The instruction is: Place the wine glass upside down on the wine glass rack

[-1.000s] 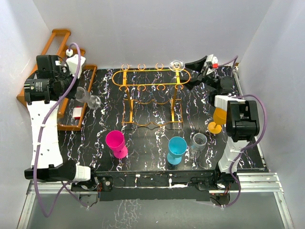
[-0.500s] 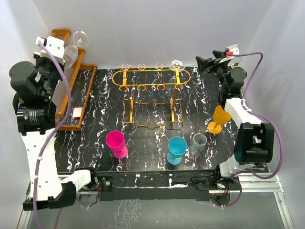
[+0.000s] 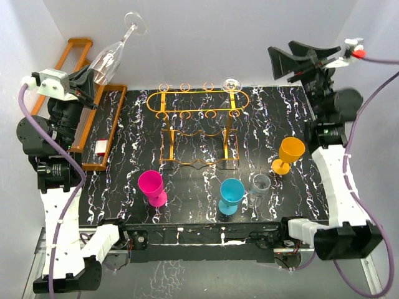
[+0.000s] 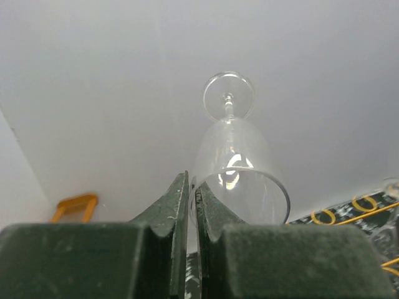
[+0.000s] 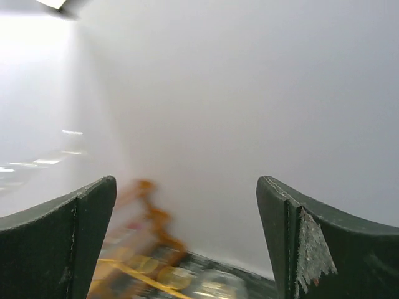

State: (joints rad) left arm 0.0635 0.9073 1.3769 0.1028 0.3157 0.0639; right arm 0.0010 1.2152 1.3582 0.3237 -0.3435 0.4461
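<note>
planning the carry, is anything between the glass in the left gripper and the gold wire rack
Nothing visible. The wine glass, pinched at its rim by the left gripper, hangs in open air left of the wine glass rack. Another glass already sits at the rack's right end.

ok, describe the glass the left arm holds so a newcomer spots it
Look at the far left corner of the black table, above the brown wooden rack. There the left gripper pinches the rim of the wine glass, tilted, foot uppermost. It alone is in the air: another clear glass sits on the wine glass rack, the goblets stand on the table.
</note>
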